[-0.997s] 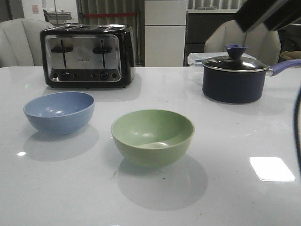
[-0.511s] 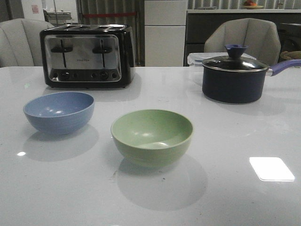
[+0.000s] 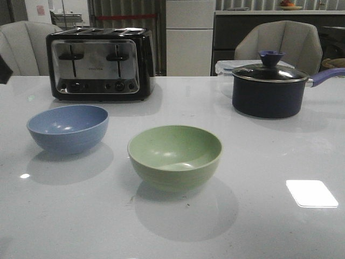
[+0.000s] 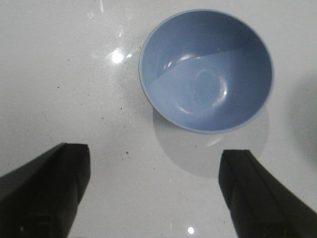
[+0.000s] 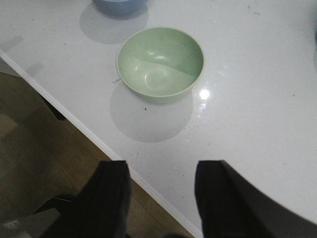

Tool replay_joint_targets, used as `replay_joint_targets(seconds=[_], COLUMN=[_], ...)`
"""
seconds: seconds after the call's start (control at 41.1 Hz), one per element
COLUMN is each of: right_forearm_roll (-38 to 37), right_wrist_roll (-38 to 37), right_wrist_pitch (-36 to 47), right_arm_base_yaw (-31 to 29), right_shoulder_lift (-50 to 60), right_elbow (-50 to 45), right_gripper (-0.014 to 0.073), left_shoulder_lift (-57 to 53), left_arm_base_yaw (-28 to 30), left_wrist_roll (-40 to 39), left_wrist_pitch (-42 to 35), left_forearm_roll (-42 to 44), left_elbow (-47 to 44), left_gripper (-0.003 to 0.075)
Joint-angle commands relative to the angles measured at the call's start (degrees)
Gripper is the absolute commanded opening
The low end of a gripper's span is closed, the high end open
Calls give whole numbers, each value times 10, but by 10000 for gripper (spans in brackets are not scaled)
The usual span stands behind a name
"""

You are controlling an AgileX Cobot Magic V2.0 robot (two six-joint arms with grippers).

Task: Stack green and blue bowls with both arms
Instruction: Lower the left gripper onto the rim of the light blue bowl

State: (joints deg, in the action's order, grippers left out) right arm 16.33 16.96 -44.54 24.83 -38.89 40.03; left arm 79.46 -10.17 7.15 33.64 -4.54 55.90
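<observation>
The dusty blue bowl [image 3: 67,128] stands upright and empty at the left of the white table. The pale green bowl [image 3: 174,155] stands upright and empty near the middle, apart from the blue one. In the left wrist view the blue bowl [image 4: 205,69] lies beyond my left gripper [image 4: 154,153], which is open and empty above bare table. In the right wrist view the green bowl [image 5: 160,62] lies beyond my right gripper [image 5: 161,168], which is open and empty over the table's front edge. The blue bowl's rim [image 5: 119,5] just shows there. A dark bit of the left arm [image 3: 3,70] shows at the front view's left edge.
A black and silver toaster [image 3: 99,63] stands at the back left. A dark saucepan [image 3: 268,91] with a purple handle and knob stands at the back right, a clear lidded box behind it. The table's front edge [image 5: 99,141] and the brown floor show in the right wrist view.
The right arm, at the top right of the front view one second ago, has left that view. A dark bit of the left arm has appeared at its left edge. The bowls have not moved.
</observation>
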Motion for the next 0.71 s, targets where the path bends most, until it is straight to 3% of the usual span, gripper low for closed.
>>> replay_joint_targets(seconds=[0.0,0.34,0.681], right_forearm_roll=[6,6,6], right_wrist_roll=[3,3,3], right_wrist_pitch=[33,33,33], right_arm_base_yaw=[0,0,0], right_shoulder_lift=[2,2,2], right_elbow=[14,14,14], right_gripper=[426,426,426], left_shoulder_lift=[52,235,319], left_arm_base_yaw=[0,6,11], left_wrist_roll=[0,0,0], left_wrist_pitch=[-12,18,21], left_forearm_roll=[-7,0,-6], left_elbow=[67,211,268], left_gripper=[594,625,613])
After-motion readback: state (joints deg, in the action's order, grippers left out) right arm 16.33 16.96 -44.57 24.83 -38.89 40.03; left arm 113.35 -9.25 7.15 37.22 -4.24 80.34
